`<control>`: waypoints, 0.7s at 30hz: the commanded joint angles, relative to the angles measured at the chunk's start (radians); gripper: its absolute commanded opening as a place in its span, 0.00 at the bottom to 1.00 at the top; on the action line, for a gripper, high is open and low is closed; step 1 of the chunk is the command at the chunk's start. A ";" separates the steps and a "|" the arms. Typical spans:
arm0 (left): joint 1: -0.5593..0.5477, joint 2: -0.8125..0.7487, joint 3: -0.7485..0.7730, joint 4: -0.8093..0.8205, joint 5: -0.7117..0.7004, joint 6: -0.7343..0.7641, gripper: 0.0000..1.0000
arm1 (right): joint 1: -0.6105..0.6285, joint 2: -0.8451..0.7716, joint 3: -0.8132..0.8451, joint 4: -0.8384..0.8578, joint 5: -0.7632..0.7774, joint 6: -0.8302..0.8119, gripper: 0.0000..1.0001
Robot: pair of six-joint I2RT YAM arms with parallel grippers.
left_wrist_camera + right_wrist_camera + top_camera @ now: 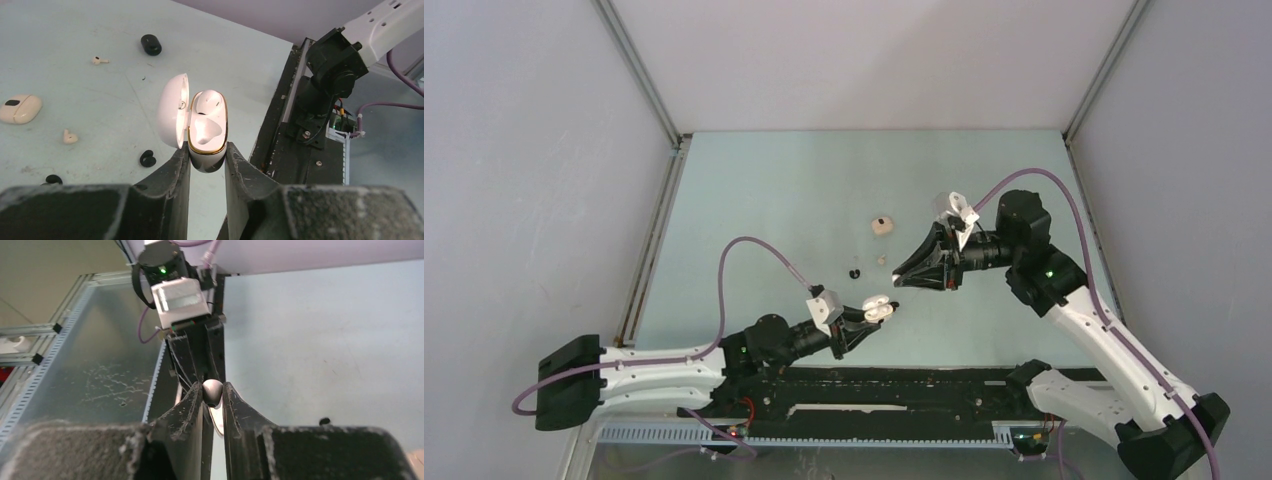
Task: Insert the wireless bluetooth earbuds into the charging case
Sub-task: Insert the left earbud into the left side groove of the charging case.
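Right wrist: earbud (212, 391) half-hidden between fingers (192, 407)

White link shells and black joint housings (769, 340) are used on the left arm (654, 362) and right arm (1104, 335), each ended by a black base block (564, 385). A purple cable (754, 245) is looped along each arm, and a pale grey wrist camera block (825, 306) is bolted behind black, coarse-textured fingers (176, 172). A green LED (1049, 272) is lit on the right arm; silver screw heads (306, 134) are seen on black metalwork near its base.
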 commanded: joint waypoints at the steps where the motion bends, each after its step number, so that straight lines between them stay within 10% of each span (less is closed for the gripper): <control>1: -0.006 0.038 0.075 0.104 0.044 0.032 0.00 | 0.045 0.024 0.001 0.202 -0.074 0.121 0.00; 21: -0.006 0.076 0.118 0.243 -0.037 -0.048 0.00 | 0.107 0.041 0.001 0.219 -0.002 0.172 0.00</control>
